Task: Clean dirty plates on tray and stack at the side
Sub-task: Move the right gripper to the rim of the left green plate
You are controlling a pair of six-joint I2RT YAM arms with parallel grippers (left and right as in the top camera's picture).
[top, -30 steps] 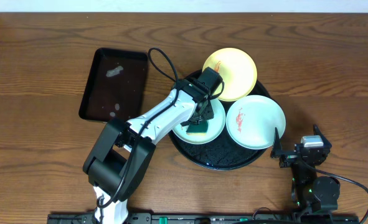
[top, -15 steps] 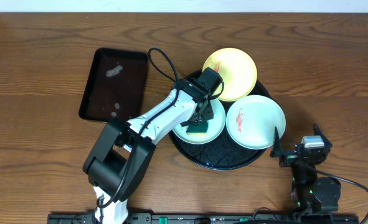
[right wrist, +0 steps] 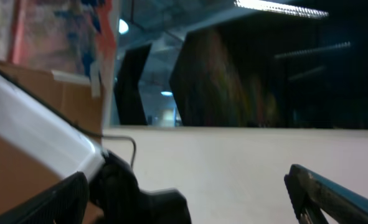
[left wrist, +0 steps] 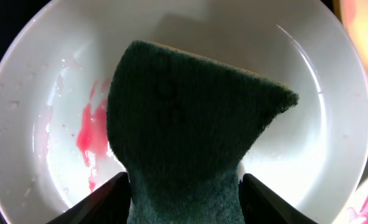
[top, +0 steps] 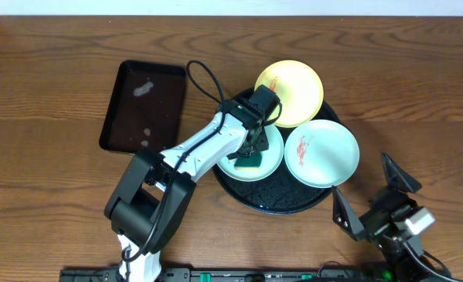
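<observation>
The left gripper (top: 249,157) is half open and clamped on a dark green sponge (left wrist: 184,124), pressed flat onto a red-smeared mint-white plate (left wrist: 308,124). The right gripper (top: 359,172) gapes wide, holding nothing.

That plate lies on the round black tray (top: 282,202) with a second smeared mint plate (top: 322,153) to its right and a yellow plate (top: 290,92) overhanging the far rim. A rectangular tray (top: 142,106) sits left on the wooden table (top: 59,63).

The left arm slants from the near edge to the tray. The right crouches at the near right corner, facing a dim, blurred room.

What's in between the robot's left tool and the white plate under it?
A dark green scrubbing sponge, gripped by the left tool, covers the middle of the pale mint-white round plate with red smears. The left wrist view shows it.
</observation>
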